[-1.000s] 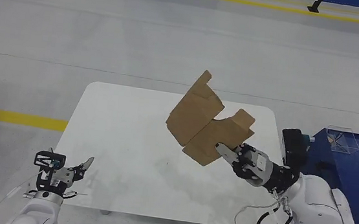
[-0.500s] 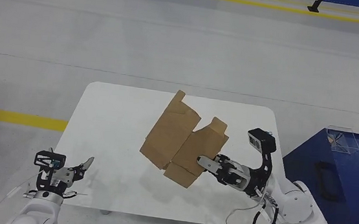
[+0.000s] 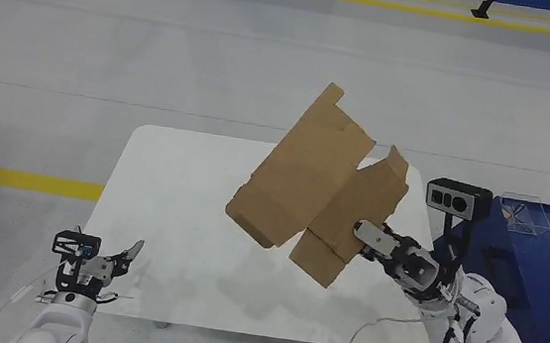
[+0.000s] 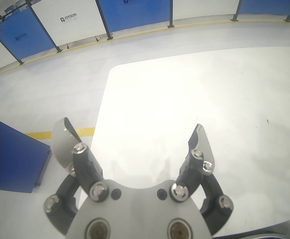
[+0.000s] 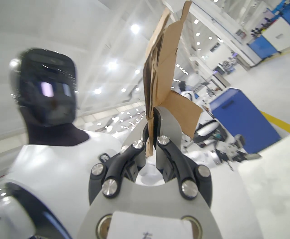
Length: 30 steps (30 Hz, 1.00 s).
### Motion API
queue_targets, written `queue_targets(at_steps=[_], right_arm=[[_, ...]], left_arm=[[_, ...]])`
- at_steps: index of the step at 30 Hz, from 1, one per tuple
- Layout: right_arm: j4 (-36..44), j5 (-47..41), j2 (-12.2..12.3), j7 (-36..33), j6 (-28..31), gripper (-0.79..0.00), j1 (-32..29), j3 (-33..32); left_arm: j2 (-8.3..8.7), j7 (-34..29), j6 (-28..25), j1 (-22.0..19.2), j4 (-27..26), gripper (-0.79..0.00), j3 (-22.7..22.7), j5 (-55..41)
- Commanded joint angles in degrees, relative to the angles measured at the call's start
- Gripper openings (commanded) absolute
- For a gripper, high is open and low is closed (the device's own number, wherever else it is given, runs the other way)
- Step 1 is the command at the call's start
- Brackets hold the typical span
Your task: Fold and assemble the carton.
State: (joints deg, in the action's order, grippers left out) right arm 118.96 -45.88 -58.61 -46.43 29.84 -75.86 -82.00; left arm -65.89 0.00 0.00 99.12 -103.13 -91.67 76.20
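The right hand (image 5: pixel 154 117) clamps tight on one edge of a flattened brown carton (image 3: pixel 304 179). The carton rises tilted away from the grip and is held in the air above the white table (image 3: pixel 173 192). One flap bends outward just beside the gripping hand, and the notched flaps stand at the end farthest from it. Well apart from the carton, the left hand (image 4: pixel 132 126) hovers at the table's edge, its fingers spread wide.

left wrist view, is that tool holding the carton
No, the left tool is open and empty above the table; the carton is clamped in the right tool.
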Motion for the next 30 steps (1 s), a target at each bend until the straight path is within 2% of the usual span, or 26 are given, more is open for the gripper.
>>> queue_targets(at_steps=[1, 4, 8, 14, 16, 22, 26, 29, 30], right_arm=[[1.5, -13.3, 0.0, -1.2, -3.6, -0.785, -0.6, -1.5], [2.0, -30.0, -0.2, -3.1, -11.2, -0.785, -1.1, -3.0], [-0.1, -44.2, -0.5, -3.2, -21.5, -0.785, -1.3, -2.4], [-6.7, -66.8, -2.0, 0.1, -38.1, -0.785, -1.7, 6.6], [-9.3, -70.8, -2.4, 1.6, -46.1, -0.785, -1.3, 10.4], [-17.4, -86.2, -3.8, 4.7, -64.1, -0.785, -0.4, 19.1], [-19.7, -92.9, -4.5, 8.1, -69.7, -0.785, 0.6, 21.4], [-19.5, -93.0, -4.8, 9.5, -69.0, -0.785, 1.4, 20.9], [-19.1, -90.4, -4.8, 9.5, -67.4, -0.785, 2.1, 19.7]], left_arm=[[0.0, 0.0, 0.0, 0.0, 0.0, 0.0, 0.0, 0.0], [0.0, 0.0, 0.0, 0.0, 0.0, 0.0, 0.0, 0.0], [0.0, 0.0, 0.0, 0.0, 0.0, 0.0, 0.0, 0.0], [0.0, 0.0, 0.0, 0.0, 0.0, 0.0, 0.0, 0.0], [0.0, 0.0, 0.0, 0.0, 0.0, 0.0, 0.0, 0.0], [0.0, 0.0, 0.0, 0.0, 0.0, 0.0, 0.0, 0.0], [0.0, 0.0, 0.0, 0.0, 0.0, 0.0, 0.0, 0.0], [0.0, 0.0, 0.0, 0.0, 0.0, 0.0, 0.0, 0.0], [0.0, 0.0, 0.0, 0.0, 0.0, 0.0, 0.0, 0.0]])
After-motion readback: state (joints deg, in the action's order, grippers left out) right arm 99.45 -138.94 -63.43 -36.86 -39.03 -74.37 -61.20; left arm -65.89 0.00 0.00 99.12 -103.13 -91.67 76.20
